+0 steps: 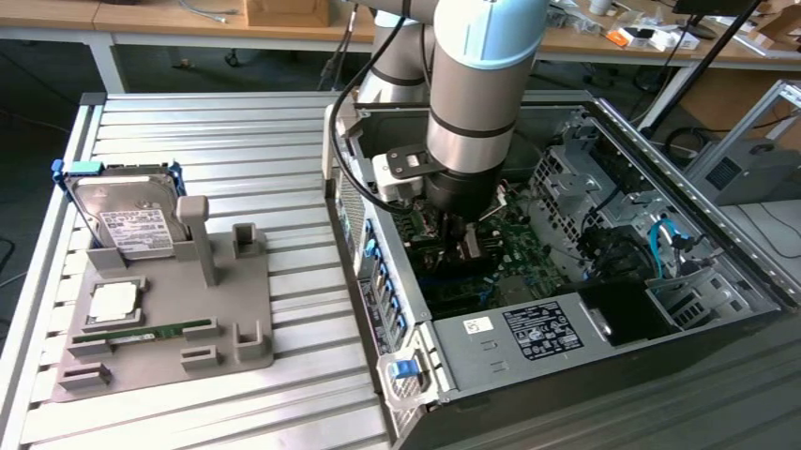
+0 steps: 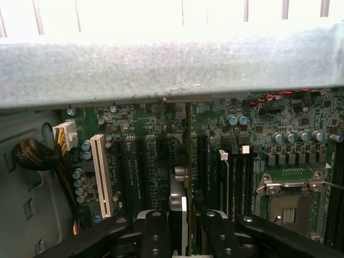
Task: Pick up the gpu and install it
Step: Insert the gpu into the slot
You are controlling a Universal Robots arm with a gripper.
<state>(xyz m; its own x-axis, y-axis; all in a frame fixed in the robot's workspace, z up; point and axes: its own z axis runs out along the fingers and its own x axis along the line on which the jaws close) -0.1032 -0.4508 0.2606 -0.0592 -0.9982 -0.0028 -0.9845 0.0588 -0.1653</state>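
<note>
My gripper [image 1: 460,239] has reached down inside the open computer case [image 1: 551,328], over the green motherboard [image 2: 156,140]. In the wrist view its black fingers [image 2: 155,231] are closed on either side of the gpu [image 2: 178,201]. The gpu appears there edge-on as a thin dark card with a silver strip. It hangs upright just above the dark expansion slots [image 2: 141,161], beside a white slot [image 2: 100,174]. Whether its lower edge touches a slot is hidden. In the exterior view the gpu [image 1: 476,248] is a dark piece below the wrist.
On the slatted table at the exterior view's left, a grey fixture [image 1: 238,337] holds a hard drive [image 1: 126,220], a RAM stick [image 1: 144,331] and a silver chip [image 1: 113,300]. Case walls, drive cages [image 1: 588,178] and a cable bundle [image 2: 37,156] surround the gripper. The CPU socket [image 2: 290,207] is nearby.
</note>
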